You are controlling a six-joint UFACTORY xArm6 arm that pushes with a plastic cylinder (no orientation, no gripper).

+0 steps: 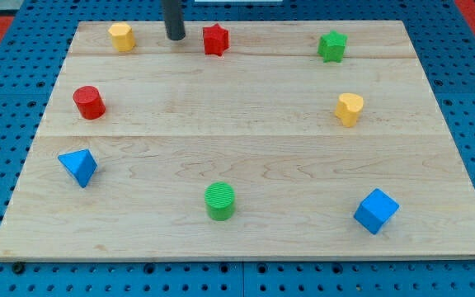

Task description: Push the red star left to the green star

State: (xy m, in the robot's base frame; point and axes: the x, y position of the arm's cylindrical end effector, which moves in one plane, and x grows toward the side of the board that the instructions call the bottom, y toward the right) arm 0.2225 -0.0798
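The red star [215, 39] lies near the view's top, a little left of the middle of the wooden board [246, 140]. The green star [332, 45] lies near the top right, well to the right of the red star. My tip [175, 37] stands just left of the red star, with a small gap between them, and right of a yellow block [122, 36].
A red cylinder [89, 102] is at the left, a blue triangular block [78, 167] below it. A green cylinder [219, 200] is at the bottom middle, a blue cube [376, 210] at the bottom right, and a yellow heart-like block [349, 109] at the right.
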